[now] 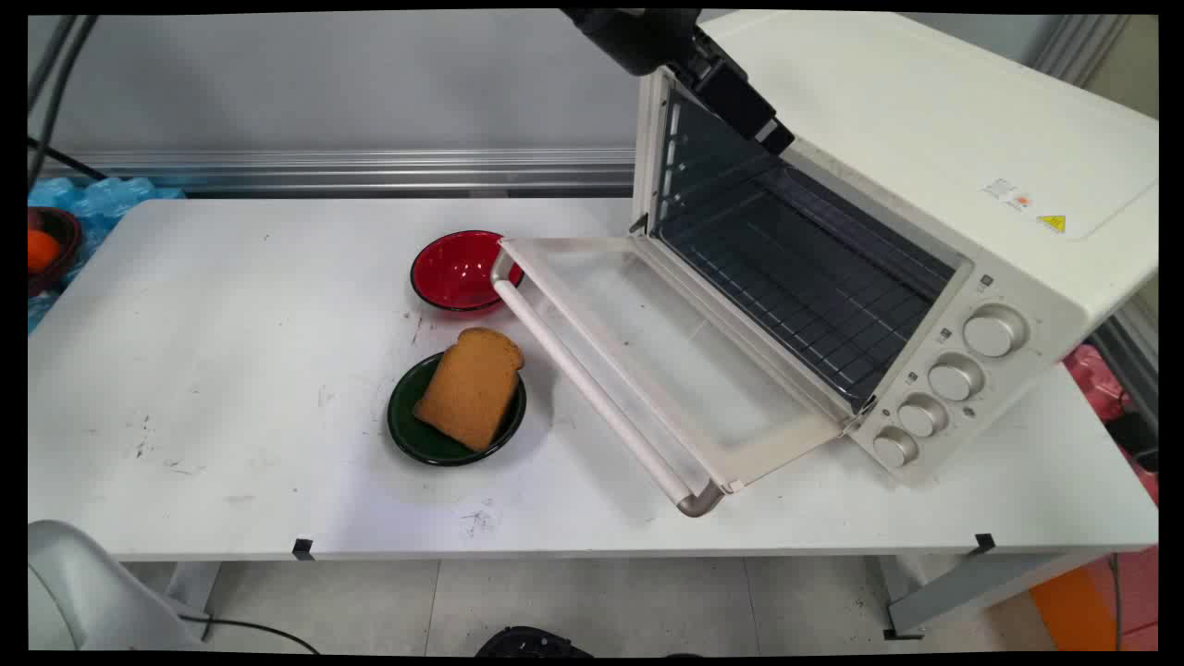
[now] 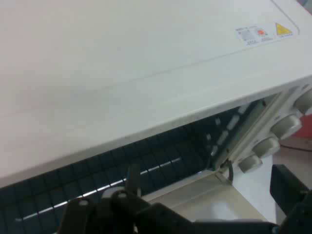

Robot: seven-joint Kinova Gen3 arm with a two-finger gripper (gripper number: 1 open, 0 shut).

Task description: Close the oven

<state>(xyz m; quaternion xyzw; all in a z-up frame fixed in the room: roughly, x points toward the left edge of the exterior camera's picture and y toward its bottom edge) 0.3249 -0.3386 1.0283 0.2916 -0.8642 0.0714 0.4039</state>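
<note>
Pincer (image 1: 772,137) at top centre, over the open oven (image 1: 888,231); it is fully open; toast (image 1: 470,387), seemingly light and crumbly, lies on green plate (image 1: 407,435), centre of desk (image 1: 231,370); grip its edges.

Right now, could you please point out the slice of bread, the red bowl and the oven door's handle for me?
slice of bread (image 1: 471,387), main view, middle of its face.
red bowl (image 1: 455,269), main view, inner floor.
oven door's handle (image 1: 592,398), main view, mid-bar.
</note>
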